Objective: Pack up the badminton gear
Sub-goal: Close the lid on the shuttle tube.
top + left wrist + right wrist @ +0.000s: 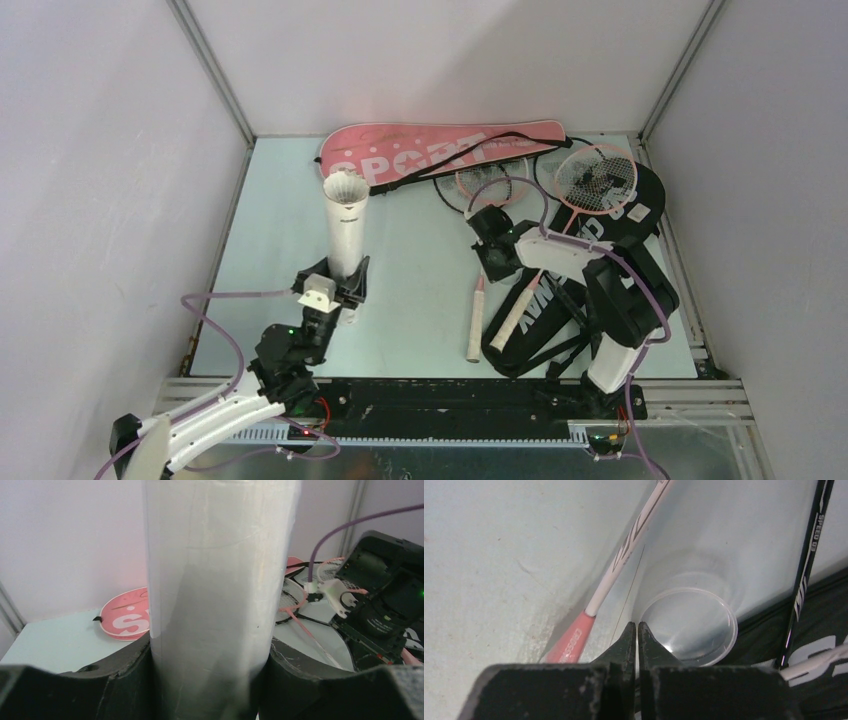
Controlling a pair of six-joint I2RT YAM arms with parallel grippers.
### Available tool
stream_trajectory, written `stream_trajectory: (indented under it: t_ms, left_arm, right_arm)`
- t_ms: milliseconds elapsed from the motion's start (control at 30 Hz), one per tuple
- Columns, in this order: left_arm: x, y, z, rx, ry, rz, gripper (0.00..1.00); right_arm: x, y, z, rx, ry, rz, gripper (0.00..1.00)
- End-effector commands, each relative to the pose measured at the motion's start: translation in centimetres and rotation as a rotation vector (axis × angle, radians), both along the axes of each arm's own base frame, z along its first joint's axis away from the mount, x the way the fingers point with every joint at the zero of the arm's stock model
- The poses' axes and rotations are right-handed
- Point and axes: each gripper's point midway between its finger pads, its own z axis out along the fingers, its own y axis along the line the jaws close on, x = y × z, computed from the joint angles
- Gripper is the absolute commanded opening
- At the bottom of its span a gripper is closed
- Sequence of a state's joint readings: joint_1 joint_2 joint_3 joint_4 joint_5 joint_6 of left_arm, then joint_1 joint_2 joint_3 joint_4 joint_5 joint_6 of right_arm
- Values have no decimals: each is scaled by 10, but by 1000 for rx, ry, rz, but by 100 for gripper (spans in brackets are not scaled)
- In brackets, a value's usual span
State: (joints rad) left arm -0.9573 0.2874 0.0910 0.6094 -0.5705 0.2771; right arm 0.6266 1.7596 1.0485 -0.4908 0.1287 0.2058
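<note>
one translucent tube [346,235], one shuttlecock [345,187] showing at its mouth. one clear cap [689,625]. one pink bag [420,155], one black bag [655,185]. two pink rackets [596,178]. black rackets [806,565] overlap, so their number is unclear.

Left gripper [343,288] level, jaws part-spread in a grip; right gripper [638,629] tipped downward, jaws tight together.

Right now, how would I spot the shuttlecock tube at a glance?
Look at the table's left half, on the near side of the pink bag. The tube stands upright in the left gripper. It is the only tall translucent white cylinder, with feathers at its top.
</note>
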Motion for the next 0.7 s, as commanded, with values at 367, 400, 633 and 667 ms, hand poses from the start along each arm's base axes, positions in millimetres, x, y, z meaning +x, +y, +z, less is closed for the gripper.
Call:
stream_trajectory:
  t_ms: [367, 400, 633, 667]
  left_arm:
    - [-42, -75, -1, 187, -141, -444, 8]
    - [-43, -76, -3, 201, -152, -449, 8]
    - [-57, -95, -23, 276, -185, -567, 9]
    - [-57, -97, -28, 296, -178, -573, 9]
  right_arm:
    - [-33, 27, 199, 290, -477, 127, 0]
    - [-46, 32, 219, 375, -494, 171, 0]
    - [-133, 59, 327, 767, -486, 461, 0]
    - [-142, 62, 333, 779, -486, 493, 0]
